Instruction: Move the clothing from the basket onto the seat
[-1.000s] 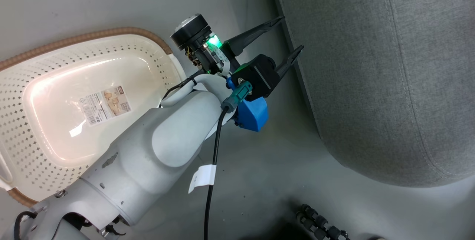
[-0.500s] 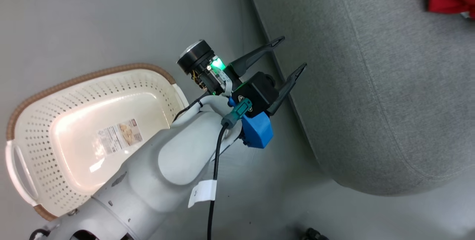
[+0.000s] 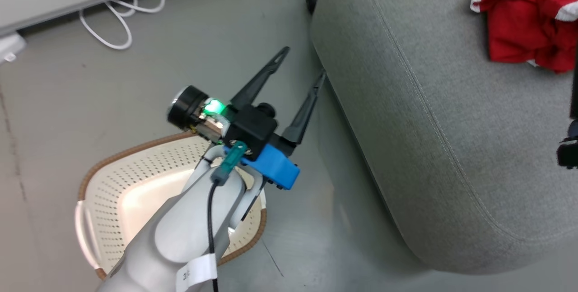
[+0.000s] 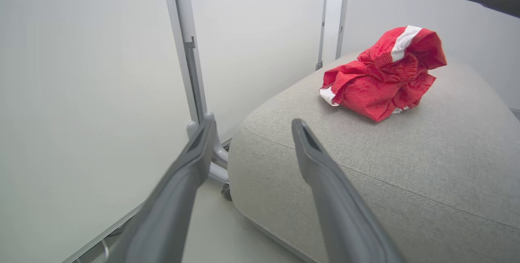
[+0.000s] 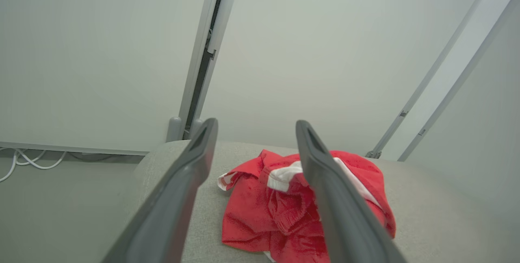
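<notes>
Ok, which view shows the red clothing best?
The left wrist view: the whole clothing pile lies uncovered on the seat. The right wrist view is closer, but a finger of the right claw crosses it. The head view cuts it off at the corner.

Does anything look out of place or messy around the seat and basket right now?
Nothing damaged or spilled. The clothing lies in a crumpled heap on the seat, and the basket sits upright on the floor.
</notes>
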Controlling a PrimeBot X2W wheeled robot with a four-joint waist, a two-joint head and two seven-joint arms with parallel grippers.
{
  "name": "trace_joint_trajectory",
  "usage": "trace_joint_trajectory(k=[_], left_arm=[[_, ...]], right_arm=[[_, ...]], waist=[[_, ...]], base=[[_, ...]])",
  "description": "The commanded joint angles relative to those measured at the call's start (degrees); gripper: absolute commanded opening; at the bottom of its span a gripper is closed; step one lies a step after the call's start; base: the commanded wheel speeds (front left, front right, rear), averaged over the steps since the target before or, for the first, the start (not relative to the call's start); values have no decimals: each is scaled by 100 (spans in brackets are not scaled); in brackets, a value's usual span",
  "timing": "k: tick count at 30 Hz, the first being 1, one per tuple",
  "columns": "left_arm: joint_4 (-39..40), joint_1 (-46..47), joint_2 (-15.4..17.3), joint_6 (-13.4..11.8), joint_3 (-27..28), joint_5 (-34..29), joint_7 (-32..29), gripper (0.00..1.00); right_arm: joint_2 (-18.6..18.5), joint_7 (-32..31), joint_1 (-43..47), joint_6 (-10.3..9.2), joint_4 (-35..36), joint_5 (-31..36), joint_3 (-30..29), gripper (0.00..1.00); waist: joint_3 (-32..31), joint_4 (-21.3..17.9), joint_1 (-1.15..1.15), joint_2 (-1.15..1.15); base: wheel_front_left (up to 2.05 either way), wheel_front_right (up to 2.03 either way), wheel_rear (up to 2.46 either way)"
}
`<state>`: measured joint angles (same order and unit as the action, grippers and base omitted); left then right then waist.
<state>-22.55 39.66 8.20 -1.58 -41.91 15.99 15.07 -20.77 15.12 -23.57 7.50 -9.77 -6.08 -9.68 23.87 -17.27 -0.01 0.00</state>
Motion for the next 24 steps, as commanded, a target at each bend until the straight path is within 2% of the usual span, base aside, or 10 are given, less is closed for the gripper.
trace_joint_trajectory(k=[1, 10, 16, 24], left_arm=[[106, -124, 31, -51, 119, -47, 13, 100], [728, -1214, 138, -278, 1246, -287, 13, 100], [821, -1824, 51, -201, 1859, -354, 14, 100], [846, -2630, -87, -43, 2562, -451, 14, 100]], right_arm=[[58, 3, 121, 0, 53, -26, 48, 100], [259, 3, 337, 0, 234, -114, 949, 100], [433, 3, 499, 0, 218, -164, 1255, 100], [722, 3, 861, 0, 50, -261, 1315, 100]], waist=[[-338, 279, 1, 0], [-987, 729, 1, 0], [-1384, 1023, 1, 0], [-1865, 1271, 1, 0]], base=[[0, 0, 0], [0, 0, 0], [0, 0, 0], [0, 0, 0]])
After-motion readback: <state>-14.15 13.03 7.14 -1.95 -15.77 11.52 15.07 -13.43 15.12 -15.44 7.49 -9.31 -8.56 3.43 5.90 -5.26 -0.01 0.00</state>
